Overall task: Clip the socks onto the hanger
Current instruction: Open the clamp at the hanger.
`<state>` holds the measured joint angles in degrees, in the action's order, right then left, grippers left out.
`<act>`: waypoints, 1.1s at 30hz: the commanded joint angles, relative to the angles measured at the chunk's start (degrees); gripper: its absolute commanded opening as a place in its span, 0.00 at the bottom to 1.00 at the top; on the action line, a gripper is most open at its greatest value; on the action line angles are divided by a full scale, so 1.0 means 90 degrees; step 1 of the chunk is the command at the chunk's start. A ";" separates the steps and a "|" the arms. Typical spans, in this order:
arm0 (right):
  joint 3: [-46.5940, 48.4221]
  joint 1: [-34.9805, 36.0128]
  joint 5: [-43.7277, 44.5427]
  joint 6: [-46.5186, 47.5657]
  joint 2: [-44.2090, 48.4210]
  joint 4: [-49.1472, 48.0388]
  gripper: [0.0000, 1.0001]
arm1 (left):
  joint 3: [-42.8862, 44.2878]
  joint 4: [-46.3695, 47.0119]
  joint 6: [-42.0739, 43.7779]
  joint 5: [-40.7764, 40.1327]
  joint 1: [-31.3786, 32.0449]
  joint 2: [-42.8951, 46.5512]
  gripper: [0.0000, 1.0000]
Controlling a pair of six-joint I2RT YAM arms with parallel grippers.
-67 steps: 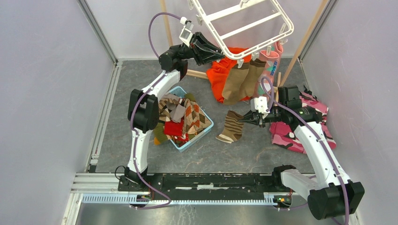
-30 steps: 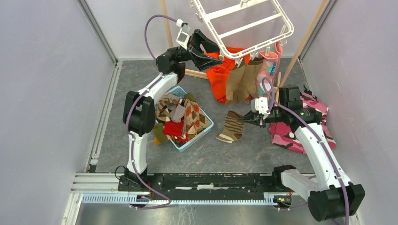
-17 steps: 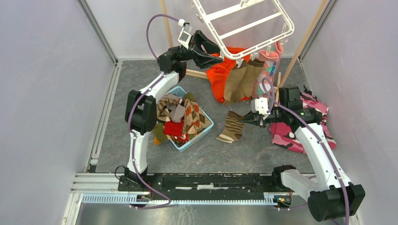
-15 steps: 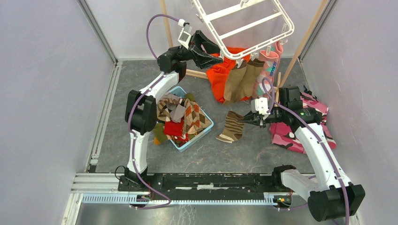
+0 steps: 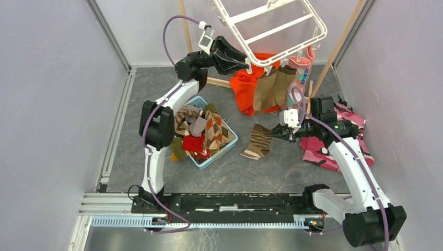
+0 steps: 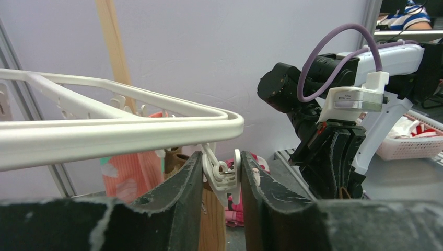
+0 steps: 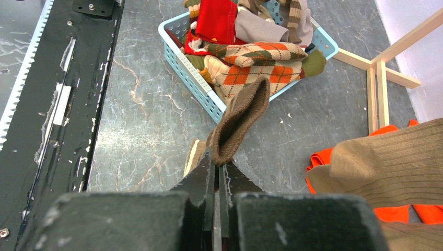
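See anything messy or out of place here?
Yes. An orange garment lies heaped on the floor under the hanger, a pink camouflage cloth is crumpled nearby, and socks overhang the basket rim.

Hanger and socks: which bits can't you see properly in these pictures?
- Top view: the hanger runs off the top edge.
- Left wrist view: the left gripper straddles a clip; whether it squeezes yet is unclear.
- Right wrist view: the right gripper hides most of the foot of the striped sock.
- Top view: brown socks partly cover the pink sock.
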<state>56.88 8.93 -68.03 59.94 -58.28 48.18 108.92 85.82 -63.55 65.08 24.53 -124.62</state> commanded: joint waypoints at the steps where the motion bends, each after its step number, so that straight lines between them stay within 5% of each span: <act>1: 0.0192 -0.0018 -0.0068 0.0093 0.0065 0.0048 0.00 | 0.0270 0.1148 -0.0255 0.0105 0.0056 -0.0001 0.32; 12: 0.0202 -0.0031 0.0075 -0.0124 0.0010 -0.0096 0.00 | 0.0300 0.1148 -0.0338 0.0076 0.0067 -0.0063 0.08; 18: 0.0193 -0.0030 0.0097 -0.0185 -0.0020 -0.0141 0.00 | 0.0305 0.0964 -0.0303 0.0078 0.0067 -0.0079 0.30; 33: 0.0188 -0.0028 0.0118 -0.0207 0.0015 -0.0150 0.00 | 0.0287 0.0651 -0.0235 0.0175 0.0131 -0.0099 0.46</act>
<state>56.88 8.86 -66.85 58.76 -58.35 47.68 109.47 85.86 -63.83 65.19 25.04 -125.23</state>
